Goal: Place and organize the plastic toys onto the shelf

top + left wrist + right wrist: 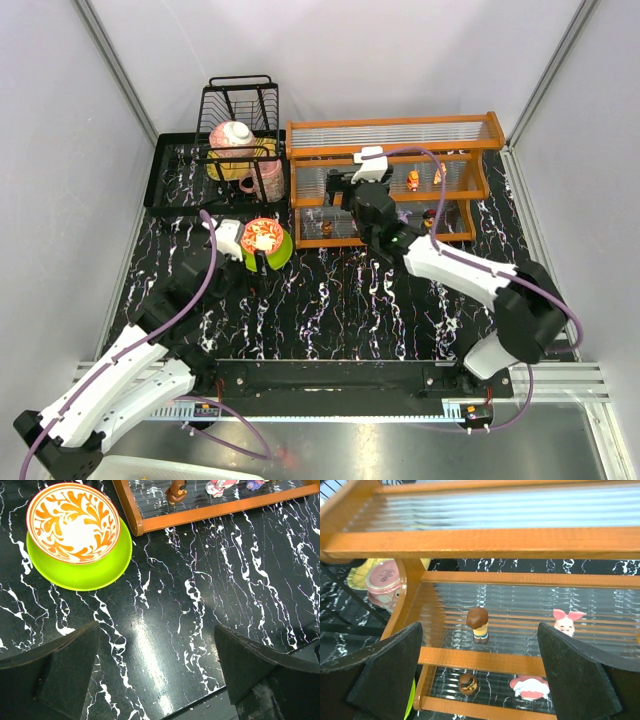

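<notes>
Right gripper (480,650) is hanging wide open, holding nothing, before the middle tier of the shelf (480,542). There, towards the left, a brown-haired toy (479,625) is standing upright, evidently for display. Left gripper (155,665), likewise open and empty, is hovering near the bowl (72,522).

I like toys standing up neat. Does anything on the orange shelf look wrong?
The pink-and-white plastic figurine on the bottom tier of the orange-framed shelf with clear ribbed panels seems to lie flat, while the brown-haired figurine one tier up stands upright.
</notes>
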Action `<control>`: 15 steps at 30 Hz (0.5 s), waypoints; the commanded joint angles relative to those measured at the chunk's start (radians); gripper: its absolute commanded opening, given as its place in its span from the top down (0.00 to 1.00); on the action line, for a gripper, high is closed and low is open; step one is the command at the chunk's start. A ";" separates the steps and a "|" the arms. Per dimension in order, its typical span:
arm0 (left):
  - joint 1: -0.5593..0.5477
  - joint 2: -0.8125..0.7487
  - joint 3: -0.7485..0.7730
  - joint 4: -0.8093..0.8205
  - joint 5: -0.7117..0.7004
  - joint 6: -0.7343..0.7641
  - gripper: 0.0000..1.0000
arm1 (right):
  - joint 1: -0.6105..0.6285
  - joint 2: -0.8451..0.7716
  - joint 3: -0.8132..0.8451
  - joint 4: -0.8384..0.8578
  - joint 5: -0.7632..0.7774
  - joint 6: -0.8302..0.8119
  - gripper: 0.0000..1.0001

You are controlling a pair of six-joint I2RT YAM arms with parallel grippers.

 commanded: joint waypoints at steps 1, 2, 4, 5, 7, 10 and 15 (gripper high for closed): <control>0.005 -0.014 0.011 0.033 -0.060 -0.008 0.01 | 0.031 -0.145 -0.050 -0.045 -0.025 0.039 0.00; 0.005 -0.014 0.013 0.030 -0.073 -0.019 0.01 | 0.039 -0.163 -0.052 -0.091 -0.036 0.053 0.00; 0.005 -0.005 0.020 0.022 -0.134 -0.038 0.01 | 0.071 -0.216 -0.055 -0.161 -0.050 0.069 0.00; 0.005 0.002 0.029 0.011 -0.157 -0.063 0.01 | 0.082 -0.237 -0.058 -0.233 -0.065 0.087 0.00; 0.005 0.021 0.057 -0.013 -0.232 -0.087 0.01 | 0.109 -0.297 -0.087 -0.331 -0.057 0.113 0.00; 0.005 0.029 0.077 -0.033 -0.321 -0.122 0.01 | 0.119 -0.378 -0.128 -0.529 0.030 0.300 0.00; 0.005 0.008 0.086 -0.036 -0.352 -0.117 0.01 | 0.126 -0.611 -0.298 -0.636 0.059 0.434 0.00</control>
